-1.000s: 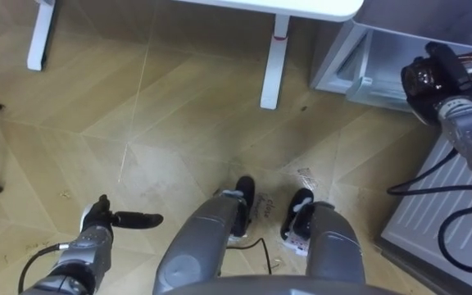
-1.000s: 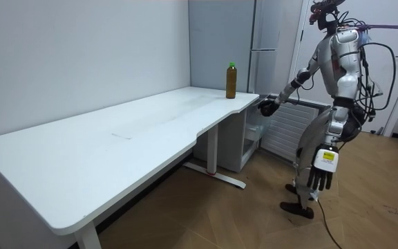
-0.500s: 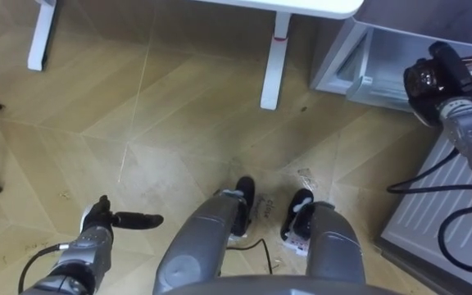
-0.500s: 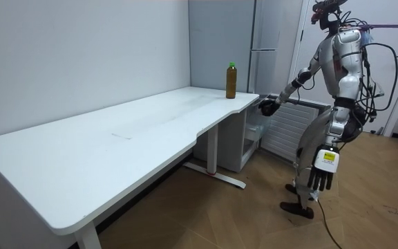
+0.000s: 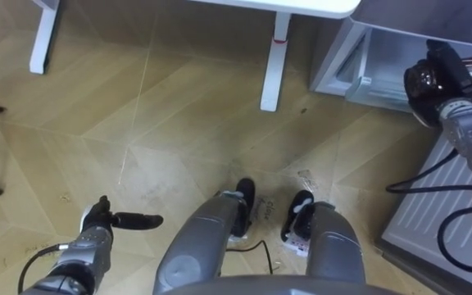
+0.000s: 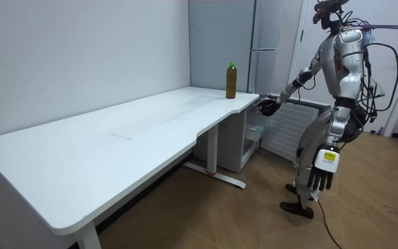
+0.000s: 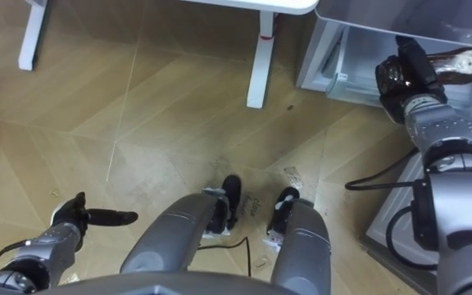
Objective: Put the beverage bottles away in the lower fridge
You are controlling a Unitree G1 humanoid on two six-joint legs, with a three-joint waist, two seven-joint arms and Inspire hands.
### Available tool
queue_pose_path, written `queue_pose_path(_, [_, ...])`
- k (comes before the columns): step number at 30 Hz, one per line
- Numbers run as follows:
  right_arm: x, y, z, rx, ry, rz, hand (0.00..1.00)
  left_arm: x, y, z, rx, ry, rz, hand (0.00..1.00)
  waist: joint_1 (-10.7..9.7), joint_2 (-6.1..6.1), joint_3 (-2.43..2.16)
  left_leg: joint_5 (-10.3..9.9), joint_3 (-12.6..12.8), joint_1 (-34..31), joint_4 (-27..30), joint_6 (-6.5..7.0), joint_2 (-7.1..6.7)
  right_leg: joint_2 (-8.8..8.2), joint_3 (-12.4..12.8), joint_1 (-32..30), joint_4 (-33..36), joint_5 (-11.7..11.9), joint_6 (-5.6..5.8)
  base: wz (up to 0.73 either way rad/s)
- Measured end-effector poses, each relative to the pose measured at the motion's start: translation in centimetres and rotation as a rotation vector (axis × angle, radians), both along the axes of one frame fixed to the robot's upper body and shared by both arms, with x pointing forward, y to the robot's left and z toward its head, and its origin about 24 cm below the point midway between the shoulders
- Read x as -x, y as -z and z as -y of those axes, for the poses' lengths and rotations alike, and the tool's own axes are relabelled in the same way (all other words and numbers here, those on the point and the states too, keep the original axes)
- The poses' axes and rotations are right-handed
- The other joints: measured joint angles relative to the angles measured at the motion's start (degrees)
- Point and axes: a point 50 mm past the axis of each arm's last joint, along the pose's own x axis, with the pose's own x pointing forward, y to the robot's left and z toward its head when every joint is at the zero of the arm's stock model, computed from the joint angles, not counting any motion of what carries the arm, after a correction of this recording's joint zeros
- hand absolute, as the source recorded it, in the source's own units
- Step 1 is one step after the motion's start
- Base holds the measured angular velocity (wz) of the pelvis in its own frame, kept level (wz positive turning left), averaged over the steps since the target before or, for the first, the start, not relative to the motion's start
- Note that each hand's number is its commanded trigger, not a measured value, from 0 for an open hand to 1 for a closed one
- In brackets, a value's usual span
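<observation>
Hanging low beside the robot's left leg, the left hand [image 5: 97, 223] is held loosely open above the wooden floor [image 5: 179, 123], with straight fingers and the thumb stretched out sideways; nothing is carried in it. In the room view the robot is seen standing upright on this floor, just past the end of the worktop [image 6: 116, 131] and facing the fridge. Further forward and to the right, the right arm is stretched out toward the opened lower fridge [image 5: 359, 61]. The right hand [image 7: 401, 75] is closed round one end of a brown drink bottle [image 7: 468, 59], which is held roughly level at the mouth of the compartment. How far the bottle reaches inside cannot be told, since its far end is cut off at the view's edge. A pale shelf is visible inside the lower fridge, near the held hand. Farthest off, a green-capped bottle [image 6: 231, 81] is left standing upright on the worktop's far corner, near the tall grey fridge body [image 6: 254, 41] and well apart from both hands.
</observation>
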Motion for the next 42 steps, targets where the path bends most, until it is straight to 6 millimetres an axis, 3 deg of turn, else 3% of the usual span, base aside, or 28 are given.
queue_pose_path(16, [0.2, 0.2, 0.1, 0.052, -0.03, -0.037, 0.0, 1.0, 0.1, -0.8, -0.014, 0.005, -0.023, 0.0, -1.06, -0.45, 0.07, 0.0, -0.22, -0.21, -0.76, 0.03, 0.11, 0.25, -0.44, 0.12, -1.42, 0.13, 0.17, 0.0])
queue_pose_path(25, [1.1, 0.5, 1.2, 0.438, -0.172, -0.344, 0.0, 0.9, -0.1, -1.0, -0.049, -0.016, -0.002, 0.0, -1.92, -0.45, 0.07, -0.03, 0.0, -0.1, -1.67, 0.05, 0.18, 0.86, -0.02, -0.12, -1.98, 0.12, 0.23, 0.0])
queue_pose_path(32, [0.5, -0.8, 1.7, 0.765, -0.24, -0.56, 0.0, 1.2, -0.1, -1.2, -0.092, -0.041, -0.011, 0.0, -2.95, -0.5, 0.06, 0.01, 0.6, -0.14, -2.15, 0.02, -0.04, 0.18, 0.58, -1.1, -0.71, -0.42, 0.14, -0.02])
queue_pose_path(42, [0.4, -2.1, 2.5, 1.151, -0.249, -0.732, 0.0, 1.2, -0.1, -1.3, -0.116, -0.042, -0.016, 0.0, -2.94, -1.93, 0.78, -0.17, 1.68, -1.72, -1.06, -0.19, 0.23, 0.69, 1.9, -3.34, 0.23, -0.44, -0.09, -0.05])
